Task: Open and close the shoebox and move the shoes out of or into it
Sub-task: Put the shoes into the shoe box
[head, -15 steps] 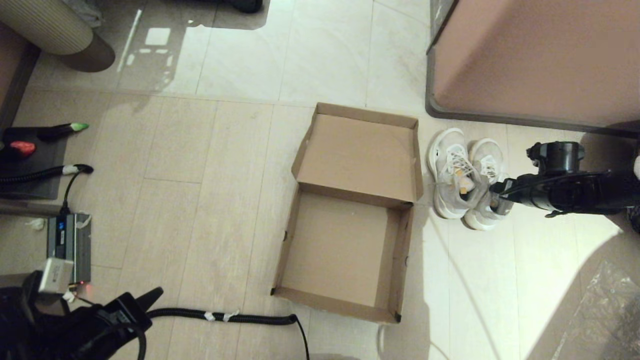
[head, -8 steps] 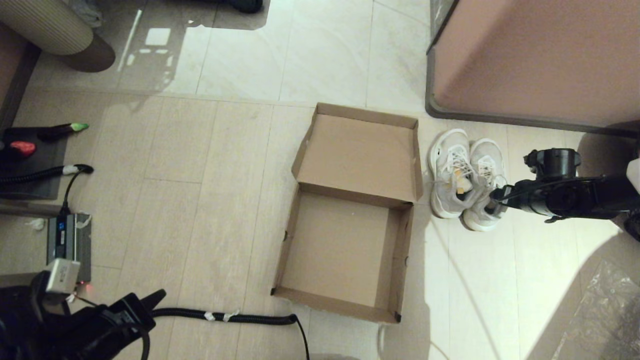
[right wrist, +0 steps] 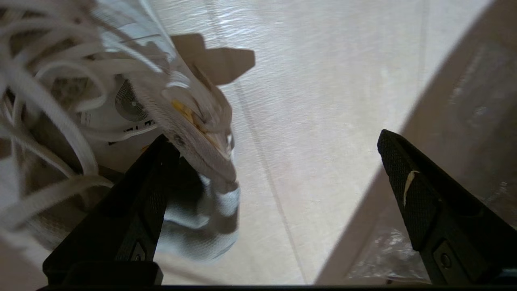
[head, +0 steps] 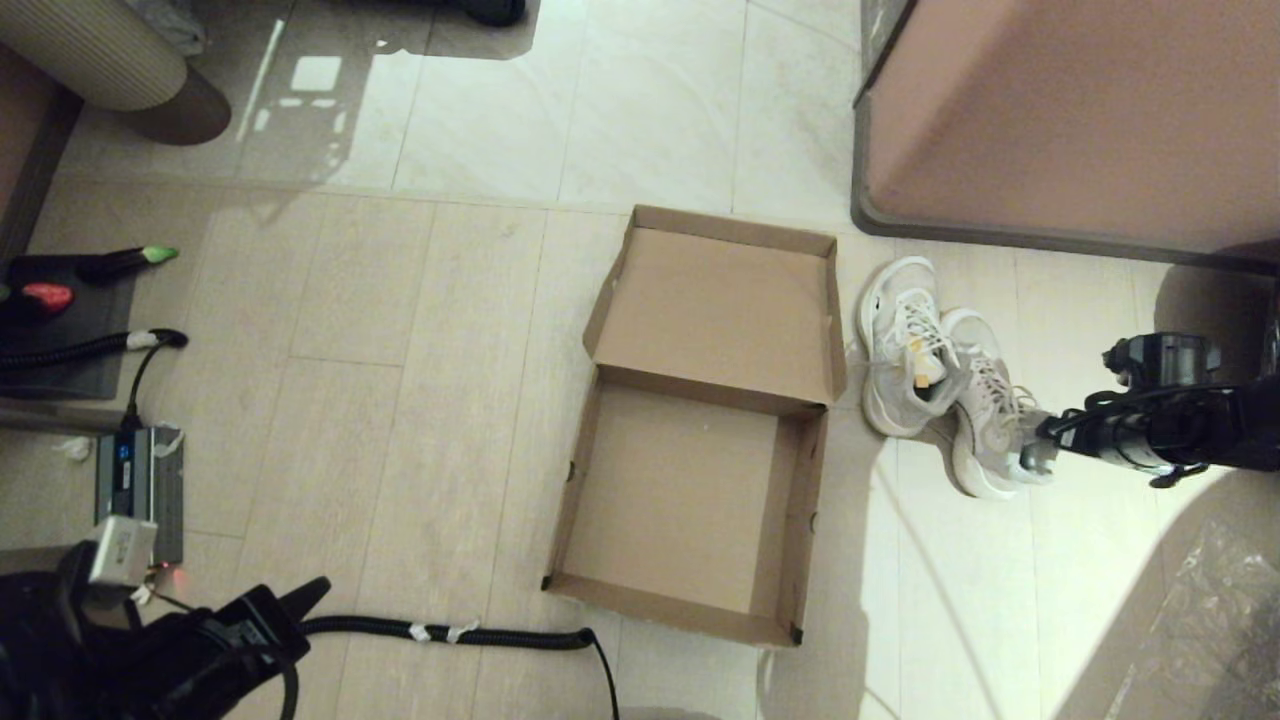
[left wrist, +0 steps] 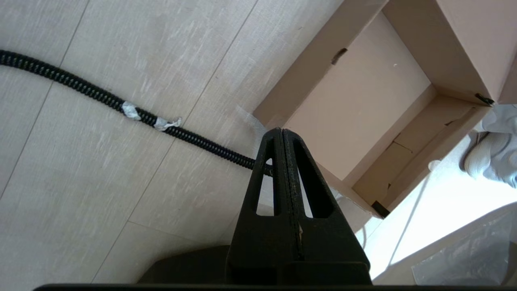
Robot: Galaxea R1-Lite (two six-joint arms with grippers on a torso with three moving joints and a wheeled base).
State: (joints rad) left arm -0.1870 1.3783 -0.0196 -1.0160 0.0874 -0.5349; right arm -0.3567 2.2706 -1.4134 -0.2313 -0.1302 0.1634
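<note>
- Cardboard, plain brown, the rectangular shoebox [head: 700,440] lies open and empty on the tiled floor, lid flap back; the head view alone shows it whole.
- White lace-up sneakers [head: 940,375] sit just right of it.
- Right wrist view alone shows the right hand [right wrist: 274,190] spread wide, one finger [right wrist: 141,194] against a sneaker's heel.
- Left wrist view shows the left hand [left wrist: 282,133] pressed closed, empty, near the box's front corner.

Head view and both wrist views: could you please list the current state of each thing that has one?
shoebox: lid open, empty.
shoes: on the floor beside the shoebox, outside it; the nearer shoe is angled away from the other.
right gripper: open at the nearer shoe's heel, holding nothing.
left gripper: shut, empty, parked over the floor.
</note>
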